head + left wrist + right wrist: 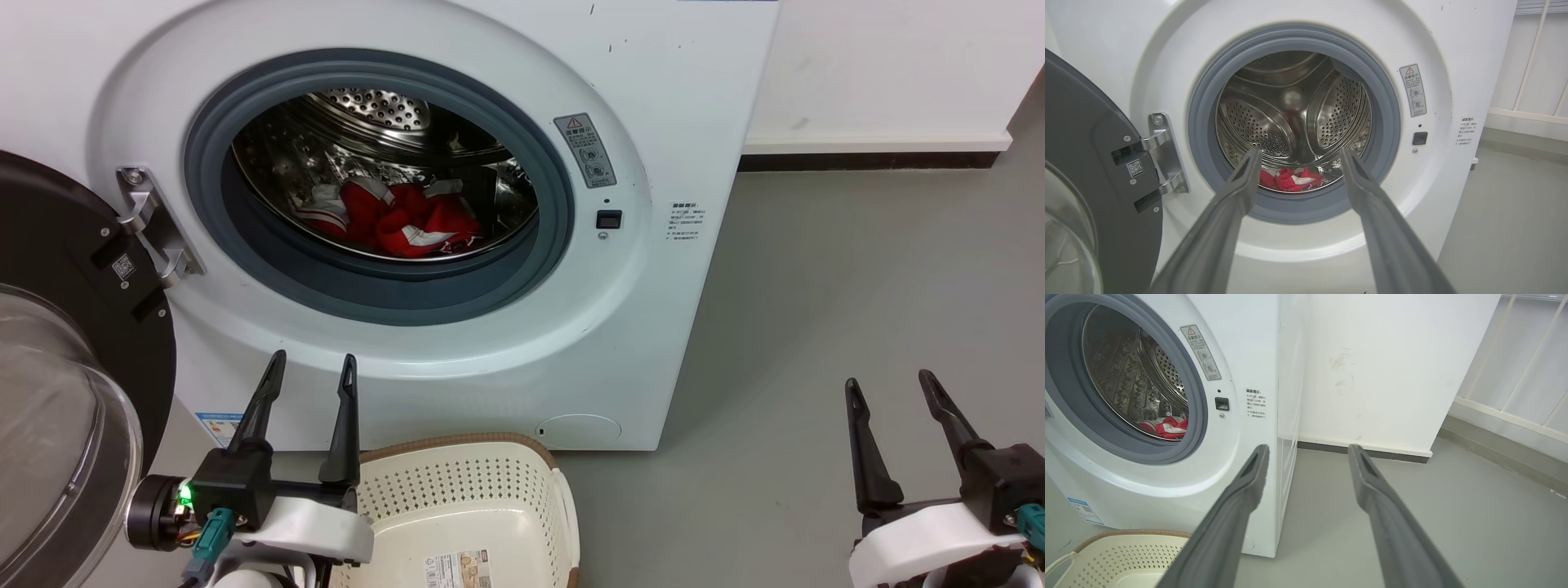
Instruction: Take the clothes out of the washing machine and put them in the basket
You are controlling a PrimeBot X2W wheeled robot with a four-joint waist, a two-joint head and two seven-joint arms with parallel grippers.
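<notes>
The white washing machine [669,90] has its door [73,343] swung open to the left. Red clothes [400,216] with white trim lie at the bottom of the steel drum, also visible as clothes [1290,179] and clothes [1165,426]. A cream basket [482,469] with a brown rim stands on the floor in front of the machine. My left gripper [314,367] is open and empty, outside and below the porthole, beside the basket's left side. In the left wrist view my left gripper [1300,153] points at the porthole. My right gripper [890,382] is open and empty over the floor at the right.
Grey floor [816,310] stretches to the right of the machine, up to a white wall [882,73] with a dark skirting strip. The open glass door stands out at the left beside my left arm. A white railing [1515,375] runs along the far right.
</notes>
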